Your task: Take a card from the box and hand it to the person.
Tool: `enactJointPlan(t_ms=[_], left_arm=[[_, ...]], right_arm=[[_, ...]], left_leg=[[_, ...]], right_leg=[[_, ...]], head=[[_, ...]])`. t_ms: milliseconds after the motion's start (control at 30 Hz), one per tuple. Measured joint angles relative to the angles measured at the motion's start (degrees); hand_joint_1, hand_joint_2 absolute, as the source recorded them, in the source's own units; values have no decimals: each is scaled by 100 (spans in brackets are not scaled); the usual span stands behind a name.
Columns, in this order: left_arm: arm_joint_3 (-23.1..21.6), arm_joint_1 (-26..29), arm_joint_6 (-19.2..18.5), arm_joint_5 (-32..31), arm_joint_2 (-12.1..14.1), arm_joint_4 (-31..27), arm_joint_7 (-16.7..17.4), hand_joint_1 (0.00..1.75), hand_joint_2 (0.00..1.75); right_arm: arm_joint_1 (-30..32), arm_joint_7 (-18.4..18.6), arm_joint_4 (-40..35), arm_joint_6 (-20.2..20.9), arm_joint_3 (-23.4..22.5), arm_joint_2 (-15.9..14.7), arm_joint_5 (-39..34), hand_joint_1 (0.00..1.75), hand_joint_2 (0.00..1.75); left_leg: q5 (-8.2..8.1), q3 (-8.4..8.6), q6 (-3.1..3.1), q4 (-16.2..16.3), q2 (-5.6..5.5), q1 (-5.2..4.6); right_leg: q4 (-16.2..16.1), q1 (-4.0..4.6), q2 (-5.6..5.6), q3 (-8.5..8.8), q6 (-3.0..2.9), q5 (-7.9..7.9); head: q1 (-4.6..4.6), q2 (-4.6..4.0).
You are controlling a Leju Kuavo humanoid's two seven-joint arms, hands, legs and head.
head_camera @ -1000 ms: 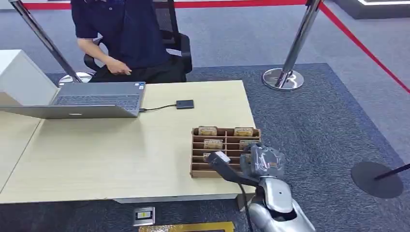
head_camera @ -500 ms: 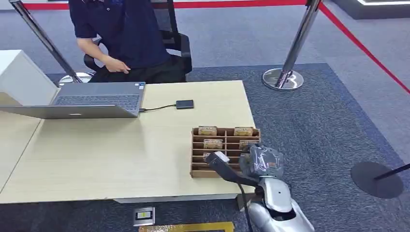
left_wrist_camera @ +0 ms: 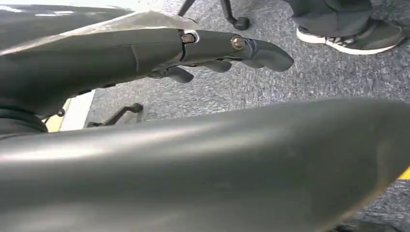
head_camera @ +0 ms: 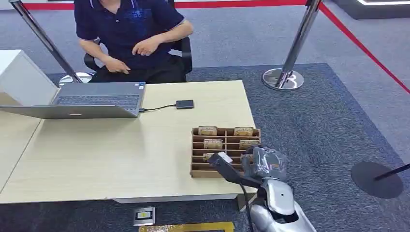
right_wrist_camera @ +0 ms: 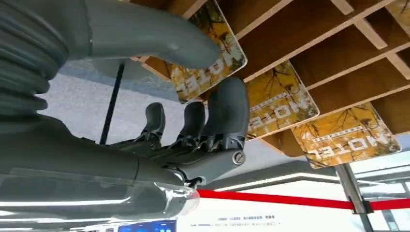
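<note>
A wooden box with slots stands near the table's right front corner and holds several yellow hotel cards. My right hand is at the box's near right corner. In the right wrist view the thumb and a dark finger are open at the nearest card, which stands in its slot of the box; two more cards sit beside it. My left hand hangs low over grey carpet, fingers apart and holding nothing. The person sits behind the table's far edge, one hand raised at the chest.
An open laptop and a small black device on a cable lie at the table's far side. A chrome stanchion with red rope stands on the carpet at the right. A round black base lies on the floor at the far right.
The person has sat up and raised a hand in front of the chest. My right hand has shifted only slightly at the box's corner.
</note>
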Motion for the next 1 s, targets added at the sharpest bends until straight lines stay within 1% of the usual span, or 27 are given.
enactJointPlan(t_ms=[733, 800, 1000], left_arm=[[0, 0, 2, -9, 13, 0, -42, 0, 0], [0, 0, 2, -15, 13, 0, -42, 0, 0], [0, 0, 7, -15, 17, 0, -42, 0, 0]], right_arm=[[29, -70, -11, 109, -20, 0, -116, 96, 175], [31, -81, 4, 111, -20, 0, -140, 99, 175], [32, -96, 11, 135, -20, 0, -151, 101, 175]], left_leg=[[0, 0, 0, 0, 0, 0], [0, 0, 0, 0, 0, 0], [0, -1, 0, 0, 0, 0]], right_leg=[[0, 0, 0, 0, 0, 0], [0, 0, 0, 0, 0, 0], [0, 0, 0, 0, 0, 0]], head=[[0, 0], [0, 0], [0, 0]])
